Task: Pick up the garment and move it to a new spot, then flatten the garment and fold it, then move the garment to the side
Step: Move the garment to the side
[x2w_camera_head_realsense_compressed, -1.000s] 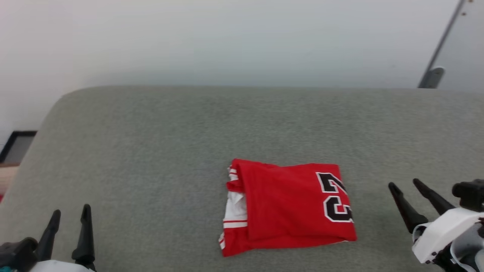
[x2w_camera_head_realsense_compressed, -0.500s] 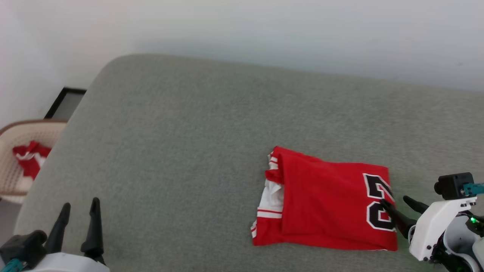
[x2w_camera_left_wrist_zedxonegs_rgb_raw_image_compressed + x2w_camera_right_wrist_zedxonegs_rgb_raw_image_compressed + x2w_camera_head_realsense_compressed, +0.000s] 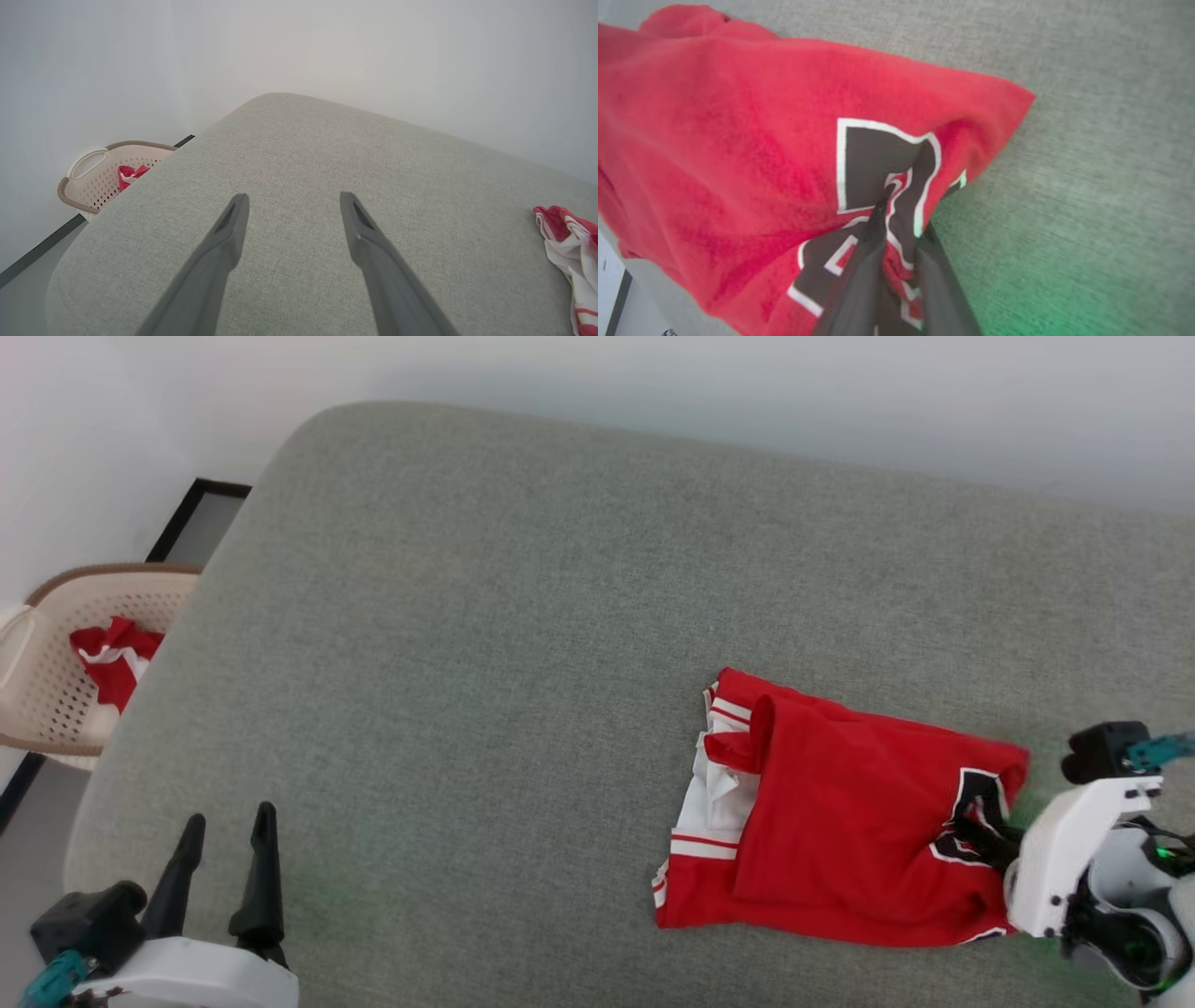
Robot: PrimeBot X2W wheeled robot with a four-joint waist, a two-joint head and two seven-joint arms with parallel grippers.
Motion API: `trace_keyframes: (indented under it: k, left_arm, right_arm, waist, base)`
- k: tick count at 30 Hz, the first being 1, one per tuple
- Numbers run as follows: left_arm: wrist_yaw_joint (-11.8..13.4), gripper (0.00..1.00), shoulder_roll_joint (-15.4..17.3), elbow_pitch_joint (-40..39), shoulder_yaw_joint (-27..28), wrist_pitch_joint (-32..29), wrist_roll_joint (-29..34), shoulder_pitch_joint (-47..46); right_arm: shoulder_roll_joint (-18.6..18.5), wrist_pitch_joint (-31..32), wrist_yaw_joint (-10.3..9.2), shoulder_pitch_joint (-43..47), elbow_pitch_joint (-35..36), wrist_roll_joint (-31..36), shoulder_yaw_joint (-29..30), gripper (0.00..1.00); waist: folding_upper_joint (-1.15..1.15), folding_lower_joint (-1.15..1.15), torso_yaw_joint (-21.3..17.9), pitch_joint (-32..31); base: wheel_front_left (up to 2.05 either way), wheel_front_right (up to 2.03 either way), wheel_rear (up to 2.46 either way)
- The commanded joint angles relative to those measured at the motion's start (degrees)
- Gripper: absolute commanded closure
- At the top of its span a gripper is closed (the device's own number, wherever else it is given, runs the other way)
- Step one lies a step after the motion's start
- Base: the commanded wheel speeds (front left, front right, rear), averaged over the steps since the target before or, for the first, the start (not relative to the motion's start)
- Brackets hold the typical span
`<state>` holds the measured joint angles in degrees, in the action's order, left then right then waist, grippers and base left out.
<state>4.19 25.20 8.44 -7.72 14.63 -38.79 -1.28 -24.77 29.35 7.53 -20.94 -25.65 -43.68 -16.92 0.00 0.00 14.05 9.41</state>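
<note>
A broad grey upholstered cushion [image 3: 523, 616] takes up most of the scene, with a pale wall [image 3: 653, 373] behind it. On the cushion's right part, near the front edge, lies the garment [image 3: 840, 831], a red jersey folded into a compact rectangle, with white sleeve cloth and striped trim showing at its left end. Off the cushion's left end sits a beige lattice basket [image 3: 47, 691] with a small red-and-white cloth [image 3: 112, 658] inside. The left gripper [image 3: 231, 816] hovers over the bare front-left cushion, well apart from the jersey, its fingers spread wide and holding nothing. The right gripper [image 3: 901, 219] is at the jersey's right end, its two dark fingers drawn close and pinching a bunch of cloth at the black white-edged lettering [image 3: 868, 158], which puckers around them. Judging by the tidy fold, the picking up, flattening and folding look done. Only carrying the jersey to the side is left, and the grasp for that appears made
</note>
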Motion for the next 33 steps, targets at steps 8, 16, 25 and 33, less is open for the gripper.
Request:
trace_keyframes:
  k: [8, 16, 25, 33]
  left_arm:
    - [-1.1, 0.00, -0.7, 0.9, 0.3, 0.4, 0.8, -1.8]
    - [-2.3, 0.00, -0.9, 1.0, -0.5, 0.5, 2.2, -5.0]
    - [-3.7, 0.00, -1.5, 2.2, -2.2, 0.5, 3.5, -9.8]
    - [-4.8, 0.00, -1.8, 3.5, -4.1, 0.3, 5.0, -14.7]
  right_arm:
    - [-1.7, 2.4, -0.16, -0.8, 2.2, 2.2, 1.3, 1.00]
    - [-5.1, 4.0, -0.11, -2.2, 6.5, 4.1, 5.3, 1.00]
    - [-9.1, 3.4, -0.11, -5.4, 7.9, 7.0, 9.5, 1.00]
    - [-12.1, 1.5, -0.11, -8.4, 6.2, 9.6, 12.5, 1.00]
  waist:
    - [0.00, 0.00, -1.4, 0.5]
    - [0.00, 0.00, -5.2, 1.3]
    - [0.00, 0.00, -11.6, 3.2]
    - [0.00, 0.00, -16.5, 5.7]
  base:
    - [0.00, 0.00, 0.00]
    - [0.00, 0.00, 0.00]
    - [0.00, 0.00, 0.00]
    - [0.00, 0.00, 0.00]
